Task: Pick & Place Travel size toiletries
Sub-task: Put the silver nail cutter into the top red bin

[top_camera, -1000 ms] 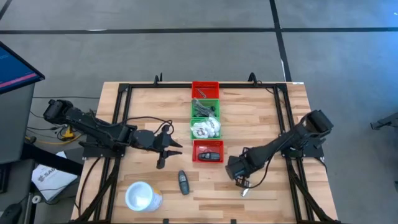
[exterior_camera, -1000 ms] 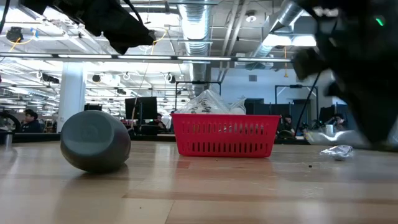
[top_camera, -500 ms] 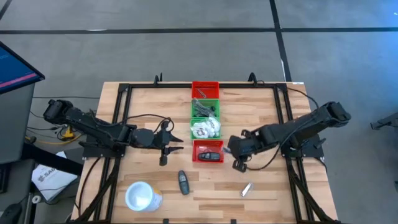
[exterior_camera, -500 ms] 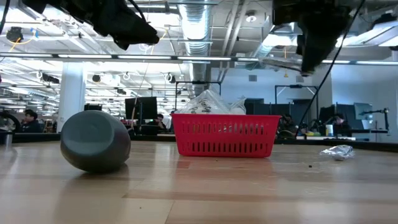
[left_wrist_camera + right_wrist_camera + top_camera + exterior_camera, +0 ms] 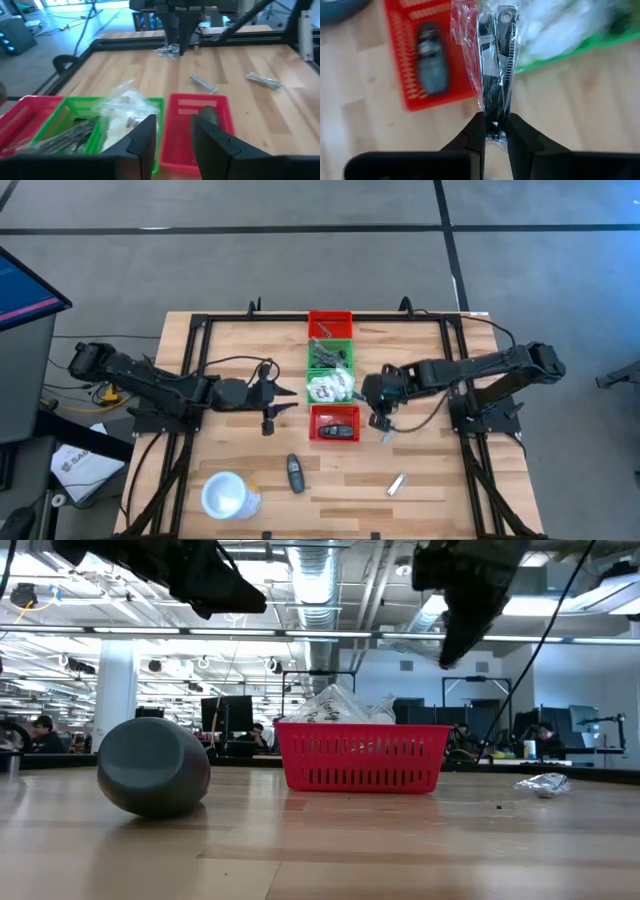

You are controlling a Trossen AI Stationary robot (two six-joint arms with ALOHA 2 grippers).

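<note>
We judge the carry step to be in hand. The right gripper (image 5: 493, 131), raised beside the row of bins, is clamped on a clear-wrapped nail clipper (image 5: 495, 75), which hangs from its fingers. The red bin (image 5: 335, 423) holding a black oblong piece (image 5: 338, 430) lies just below and beside it; the green bin (image 5: 331, 385) of white packets sits alongside. Next comes choosing a bin, centring over it and releasing. The left gripper (image 5: 173, 131), fingers apart, waits across the bins. No legible writing.

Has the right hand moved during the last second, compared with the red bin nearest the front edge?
Yes. The right hand went from the front-right table area, near a packet, toward the bin row, and is now beside the red bin, carrying a wrapped item.
</note>
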